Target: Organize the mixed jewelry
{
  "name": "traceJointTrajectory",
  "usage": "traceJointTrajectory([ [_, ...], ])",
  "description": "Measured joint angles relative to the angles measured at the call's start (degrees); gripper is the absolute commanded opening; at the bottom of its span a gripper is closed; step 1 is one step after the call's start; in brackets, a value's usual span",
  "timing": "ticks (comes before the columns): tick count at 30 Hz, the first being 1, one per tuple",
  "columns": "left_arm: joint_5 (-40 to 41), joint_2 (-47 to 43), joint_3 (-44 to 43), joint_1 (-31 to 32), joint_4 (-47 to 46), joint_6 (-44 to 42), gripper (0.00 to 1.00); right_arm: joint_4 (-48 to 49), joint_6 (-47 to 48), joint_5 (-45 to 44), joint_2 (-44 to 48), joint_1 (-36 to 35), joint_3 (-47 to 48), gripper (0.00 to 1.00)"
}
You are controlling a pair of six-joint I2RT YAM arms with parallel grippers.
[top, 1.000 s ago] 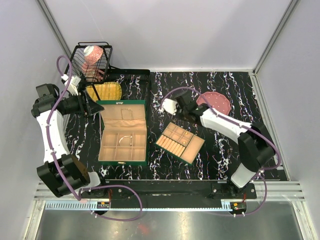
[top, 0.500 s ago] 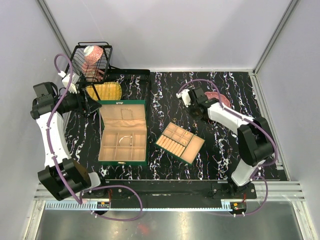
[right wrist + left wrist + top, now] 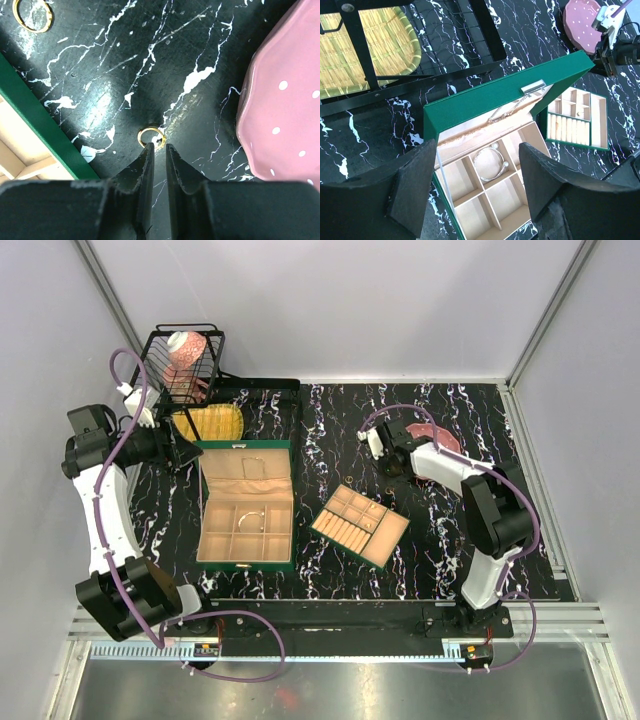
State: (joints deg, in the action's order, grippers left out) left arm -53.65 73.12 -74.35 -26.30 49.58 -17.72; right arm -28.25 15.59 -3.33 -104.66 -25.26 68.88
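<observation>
My right gripper (image 3: 160,146) is shut apart from a thin slit, its tips low over the black marble table. A small gold ring (image 3: 151,136) lies on the table just beyond the tips, touching or nearly touching them. A larger gold hoop (image 3: 32,12) lies further off at top left. The pink dotted plate (image 3: 285,115) is just right of it. In the top view this gripper (image 3: 392,465) sits beside the plate (image 3: 442,443). My left gripper (image 3: 477,170) is open and empty above the open green box (image 3: 485,97), which holds a silver bracelet (image 3: 491,162).
A green tray with beige compartments (image 3: 360,525) lies mid-table, its edge close to my right gripper (image 3: 40,125). A black wire basket (image 3: 183,365) with a pink cup and a yellow bamboo plate (image 3: 210,422) stand at the back left. A black rack (image 3: 470,45) lies behind the box.
My right gripper has moved down and a little to the right, close to the table beside the pink plate. My left arm has barely moved.
</observation>
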Motion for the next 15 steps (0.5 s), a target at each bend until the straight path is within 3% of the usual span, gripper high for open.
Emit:
traceJointTrajectory([
  [15, 0.57, -0.04, 1.20, 0.02, -0.26, -0.50, 0.70, -0.09, -0.50, 1.14, -0.92, 1.42, 0.02, 0.21],
])
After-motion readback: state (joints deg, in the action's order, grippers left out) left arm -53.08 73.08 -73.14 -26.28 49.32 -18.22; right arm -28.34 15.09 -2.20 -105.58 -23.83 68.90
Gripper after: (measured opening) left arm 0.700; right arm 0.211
